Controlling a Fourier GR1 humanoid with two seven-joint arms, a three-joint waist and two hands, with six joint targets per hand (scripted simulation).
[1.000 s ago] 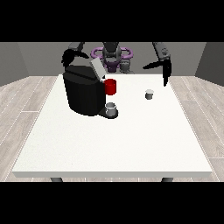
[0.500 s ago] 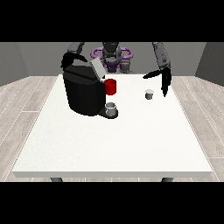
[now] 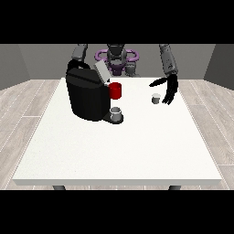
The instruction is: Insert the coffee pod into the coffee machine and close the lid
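A black coffee machine (image 3: 87,97) stands on the left half of the white table (image 3: 119,146), its grey lid (image 3: 101,72) tilted up and a red part (image 3: 115,90) on its front. A small grey cup (image 3: 116,113) sits on its drip stand. The coffee pod (image 3: 156,98), small and grey-white, rests on the table at the right. The hand at the view's right (image 3: 170,90) hangs just right of the pod, fingers bent and curving down and left, thumb stretched left above the pod. The hand at the view's left (image 3: 73,65) sits behind the machine's top, mostly hidden.
The table's far edge runs just behind the machine and the pod. The robot's torso with purple rings (image 3: 116,57) stands behind that edge. Wooden floor surrounds the table.
The hand at the view's right has come down and moved closer to the pod. The machine and the pod have stayed in place; the other hand has come down behind the machine.
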